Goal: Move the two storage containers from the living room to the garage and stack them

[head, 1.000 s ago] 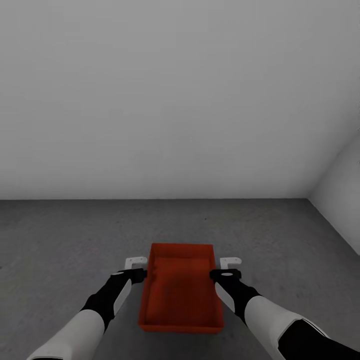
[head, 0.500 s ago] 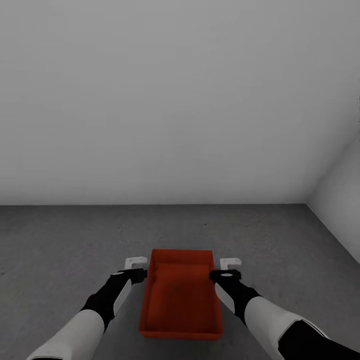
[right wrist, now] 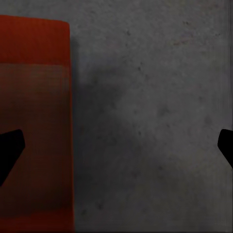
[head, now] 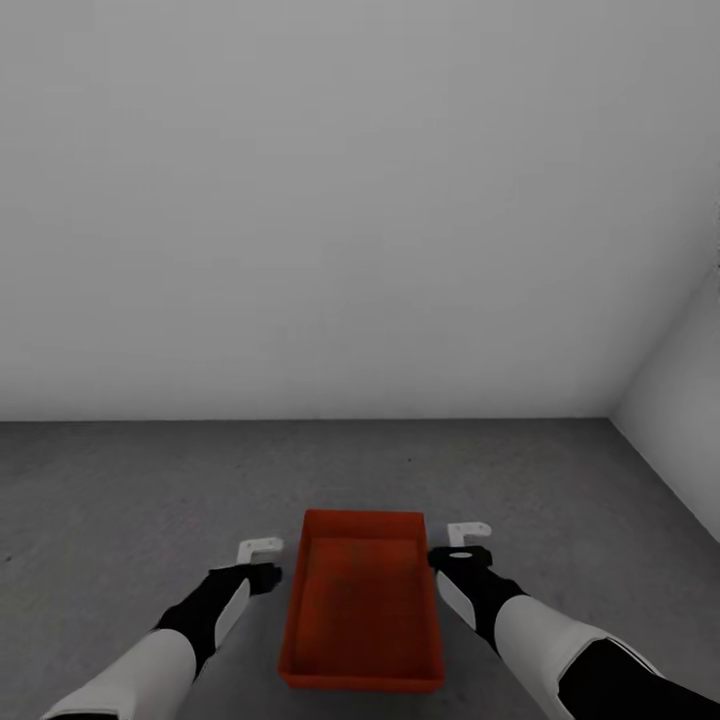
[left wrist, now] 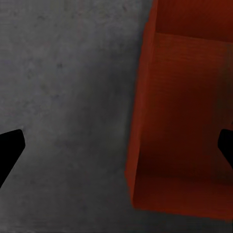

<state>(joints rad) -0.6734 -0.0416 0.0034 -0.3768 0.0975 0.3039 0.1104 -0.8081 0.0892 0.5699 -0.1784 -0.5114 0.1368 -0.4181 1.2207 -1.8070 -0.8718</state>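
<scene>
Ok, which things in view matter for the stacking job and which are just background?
Job:
- storage container, orange-red, between both arms
- floor, dark grey concrete
- left end effector, open
- right end effector, open

Background:
- white wall

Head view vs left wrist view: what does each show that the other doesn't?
Head view alone: the white-grey back wall, the corner with the side wall, both forearms, the right gripper, and the whole orange-red storage container lying between the arms. Left wrist view alone: the left gripper's black fingertips, spread wide, and a close look at the container's outer side wall. Both share: the container, the speckled dark grey floor under it, and the left gripper apart from the container.
</scene>
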